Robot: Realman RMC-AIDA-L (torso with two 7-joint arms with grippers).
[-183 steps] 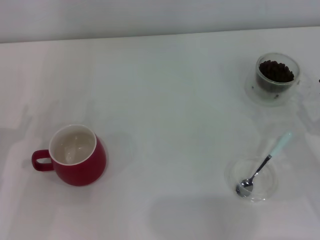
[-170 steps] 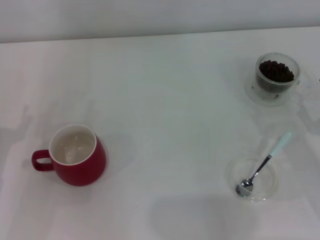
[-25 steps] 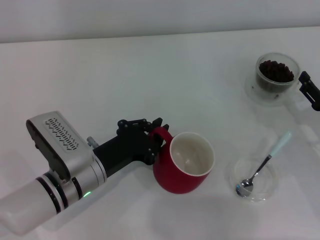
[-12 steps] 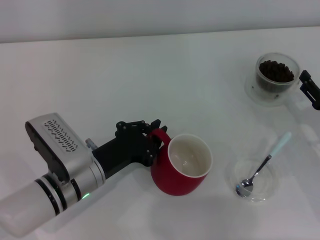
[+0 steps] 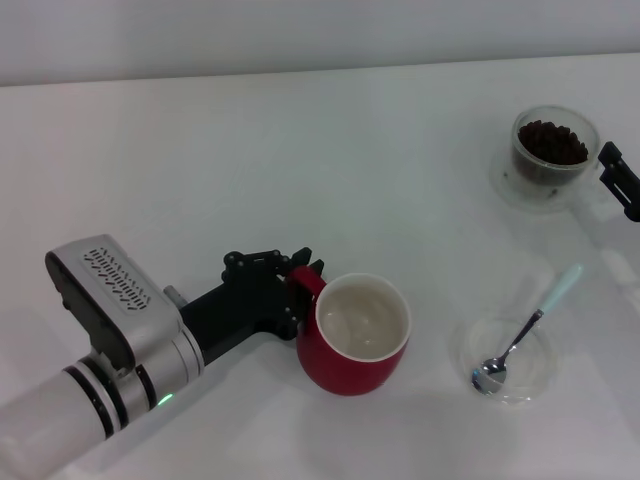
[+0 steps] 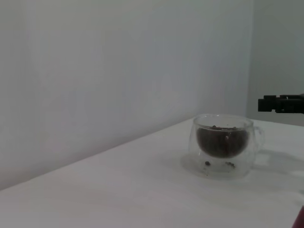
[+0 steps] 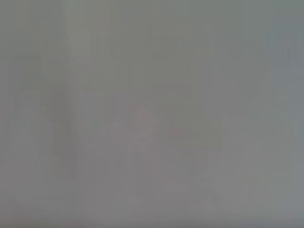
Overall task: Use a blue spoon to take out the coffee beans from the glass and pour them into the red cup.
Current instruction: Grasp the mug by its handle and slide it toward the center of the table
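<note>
Where left gripper (image 5: pixel 300 285) clasps: red cup (image 5: pixel 352 345) handle.

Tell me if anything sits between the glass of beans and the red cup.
Nothing visible does. The glass stands at the far right, the red cup nearer and to its left, with bare table between. The spoon lies in a clear dish right of the cup, off that line.
</note>
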